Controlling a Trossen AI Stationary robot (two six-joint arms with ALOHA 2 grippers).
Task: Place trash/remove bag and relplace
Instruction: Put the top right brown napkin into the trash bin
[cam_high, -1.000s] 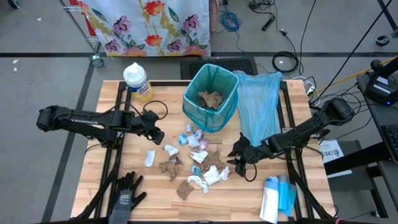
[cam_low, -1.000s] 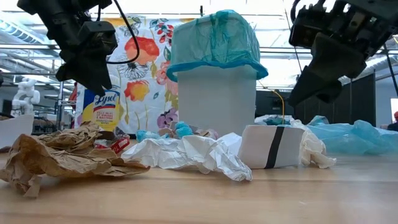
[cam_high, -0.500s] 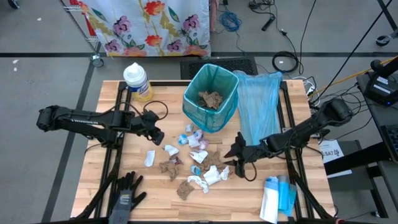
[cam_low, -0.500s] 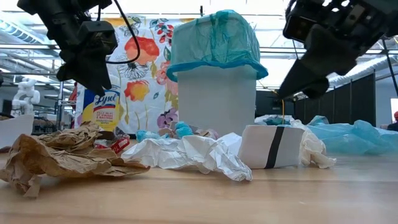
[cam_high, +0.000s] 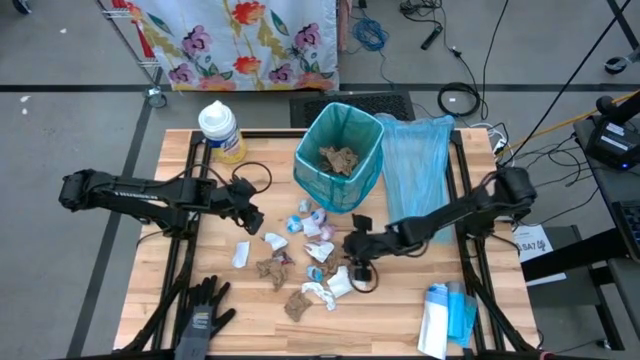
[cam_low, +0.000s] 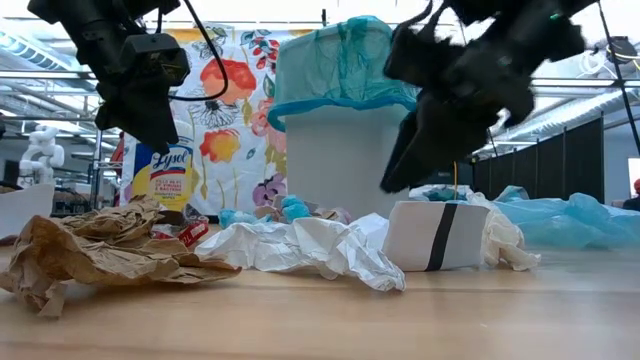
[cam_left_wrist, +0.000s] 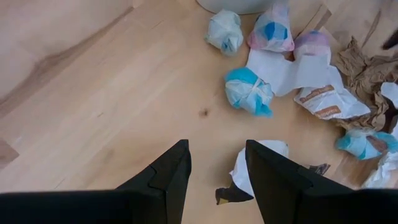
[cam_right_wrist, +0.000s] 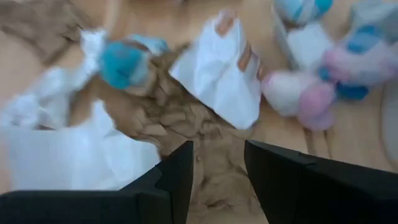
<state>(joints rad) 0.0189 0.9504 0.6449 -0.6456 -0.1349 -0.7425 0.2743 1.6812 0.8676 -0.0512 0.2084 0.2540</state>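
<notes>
The wooden table (cam_high: 200, 290) is carrying everything in the scene. Toward its far side a white bin lined with a teal bag (cam_high: 340, 155) is standing upright, with a few brown paper wads already lying inside it. Beside the bin, on the right arm's side, a loose light blue bag (cam_high: 415, 175) is lying spread flat. A Lysol wipes canister (cam_high: 220, 130) is standing at the far left corner, a black glove (cam_high: 200, 310) is lying at the near left edge, and a blue-and-white pack (cam_high: 445, 318) is resting near the near right edge.

The trash (cam_high: 310, 265) is lying scattered on the table just in front of the bin: brown paper wads, white tissues and blue and pink wrapper scraps.

The right gripper (cam_high: 352, 245) is reaching over the right part of that pile, its fingers (cam_right_wrist: 286, 180) standing apart and empty above a brown paper wad (cam_right_wrist: 180, 130).

The left gripper (cam_high: 250, 215) is hovering over the table at the pile's left edge, its fingers (cam_left_wrist: 168, 174) parted and holding nothing, with a white scrap (cam_left_wrist: 258, 168) lying just beyond them.
</notes>
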